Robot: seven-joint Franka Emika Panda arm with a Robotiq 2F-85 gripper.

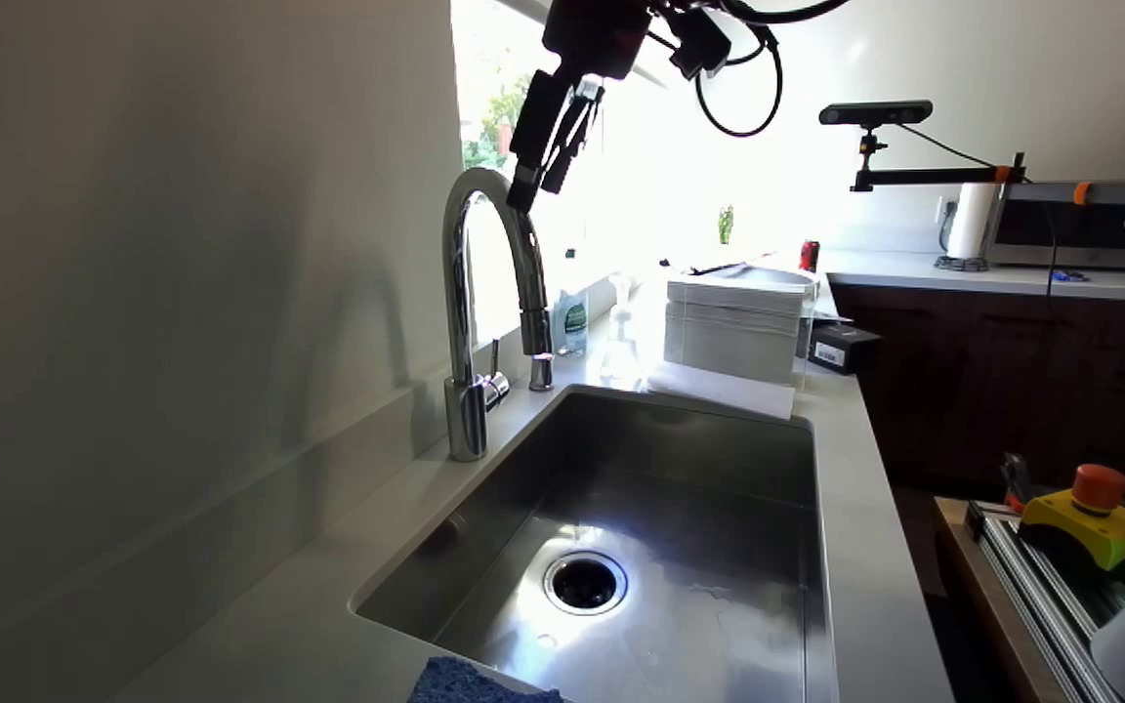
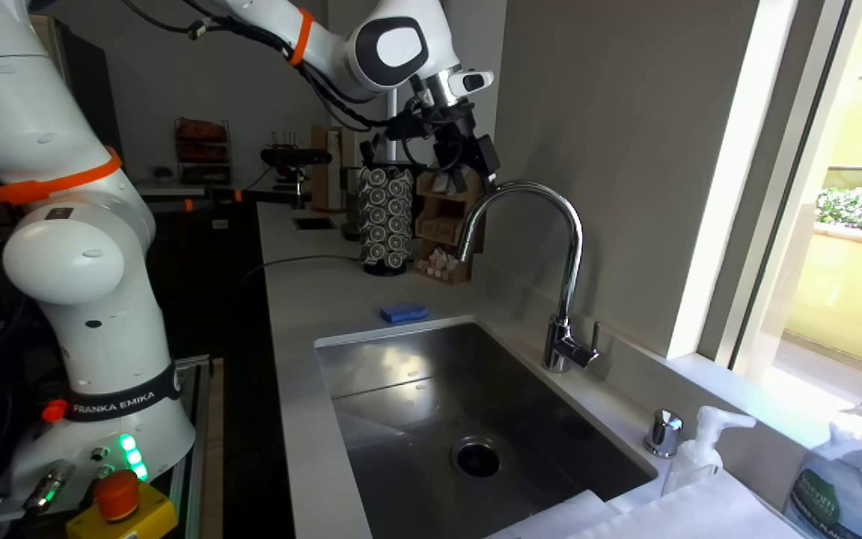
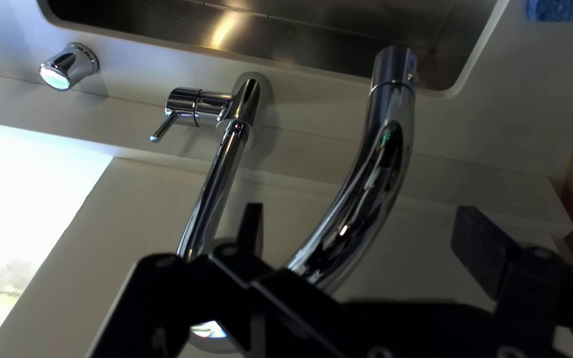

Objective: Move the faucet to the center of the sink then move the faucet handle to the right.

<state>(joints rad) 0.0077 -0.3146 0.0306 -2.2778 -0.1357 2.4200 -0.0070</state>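
In the wrist view, gripper (image 3: 361, 221) was spread wide, faucet (image 3: 373, 189) showed between its fingers (image 3: 483, 251), handle (image 3: 181, 106) sat at ten o'clock, sink (image 3: 296, 35) at twelve o'clock

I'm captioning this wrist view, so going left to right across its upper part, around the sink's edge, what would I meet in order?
Chrome cap, faucet handle, faucet base, spout tip, blue sponge.

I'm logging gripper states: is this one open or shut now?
The gripper is open: in the wrist view its fingers stand wide apart, the faucet spout showing between them.
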